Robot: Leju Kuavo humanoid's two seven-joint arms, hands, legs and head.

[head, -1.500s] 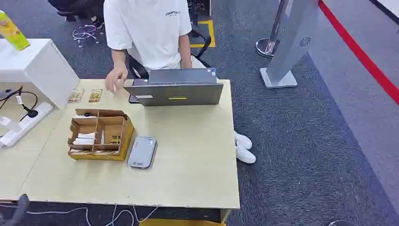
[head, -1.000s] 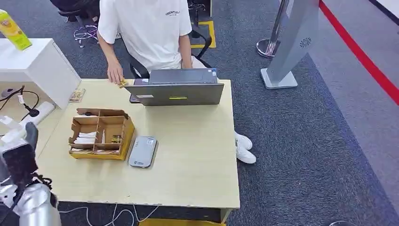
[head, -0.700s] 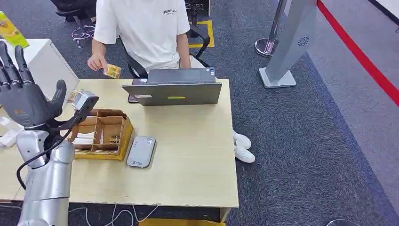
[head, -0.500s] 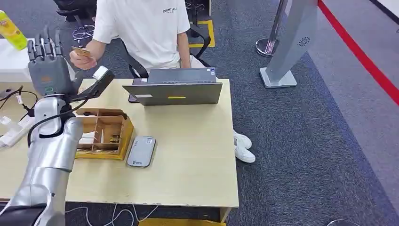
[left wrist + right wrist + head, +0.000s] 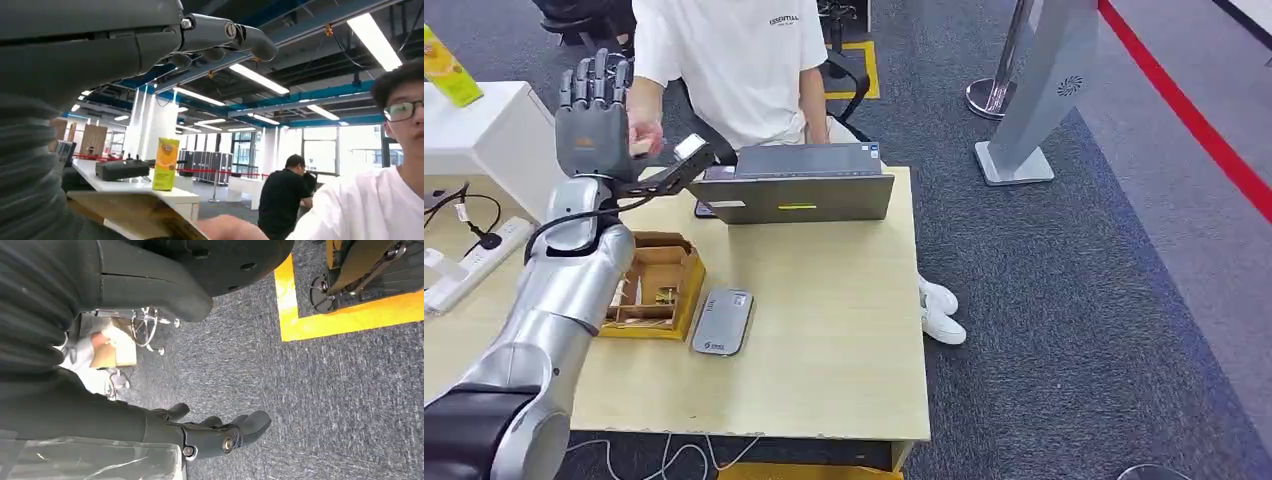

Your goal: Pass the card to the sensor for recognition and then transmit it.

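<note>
My left hand [image 5: 592, 110] is raised above the table's far left corner, fingers straight up and apart, nothing in it. A person's hand [image 5: 645, 135] is right beside its palm side. In the left wrist view a tan flat piece [image 5: 137, 214], which may be the card, lies under my fingers [image 5: 225, 35] with the person's fingertips [image 5: 230, 230] on it; I cannot tell if it touches my hand. The grey sensor [image 5: 722, 322] lies on the table [image 5: 824, 330]. My right hand [image 5: 220, 434] hangs over the carpet, fingers loosely curved and holding nothing.
A cardboard divider box [image 5: 662, 285] sits left of the sensor, partly behind my left arm. A grey laptop [image 5: 799, 192] stands at the far edge before the seated person [image 5: 734, 60]. A white cabinet [image 5: 484, 130] with a yellow carton [image 5: 449, 65] stands left; a power strip [image 5: 469, 265] lies below it.
My left arm rose from the table's near left corner to beside the person's hand. The person picked a card off the table and lifted it toward my palm.
</note>
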